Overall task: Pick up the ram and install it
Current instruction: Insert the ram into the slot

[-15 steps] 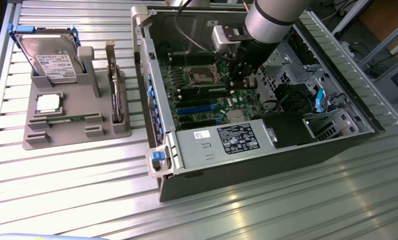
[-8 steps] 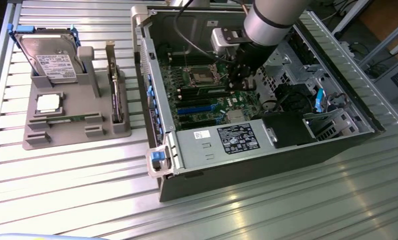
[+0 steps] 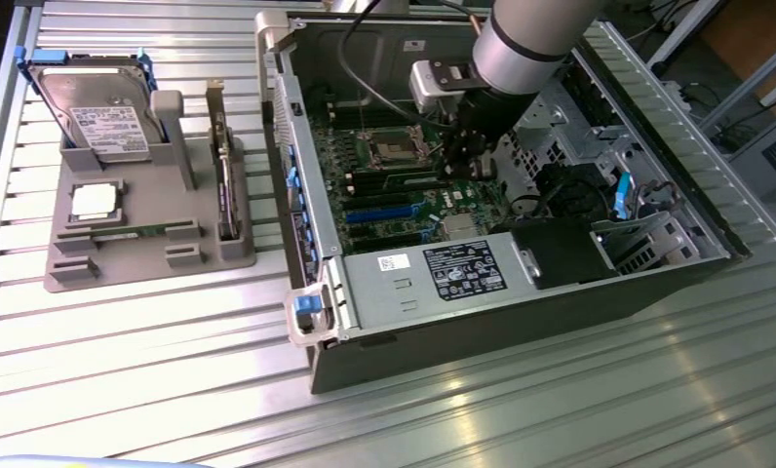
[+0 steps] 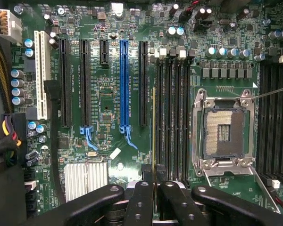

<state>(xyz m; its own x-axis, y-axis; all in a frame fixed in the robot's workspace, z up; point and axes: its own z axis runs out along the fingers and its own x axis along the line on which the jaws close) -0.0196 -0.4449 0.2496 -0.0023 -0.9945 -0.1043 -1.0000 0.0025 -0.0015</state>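
In the wrist view the ram (image 4: 153,136) is seen edge-on as a thin green-yellow line, held upright between my gripper's (image 4: 153,188) two dark fingers (image 4: 140,200), which are shut on it. It hangs over the motherboard (image 4: 104,99), just beside the bank of black memory slots (image 4: 172,113) and to one side of the open processor socket (image 4: 224,134). The exterior view shows my gripper (image 3: 470,161) reaching down inside the open computer case (image 3: 492,331), above the board's middle.
A grey holder (image 3: 147,258) at the exterior view's left carries a hard drive (image 3: 96,107), a square silver processor (image 3: 93,200), a dark card (image 3: 225,185) and a thin green strip (image 3: 141,233). The power supply (image 3: 453,273), cables and case walls stand close around my arm.
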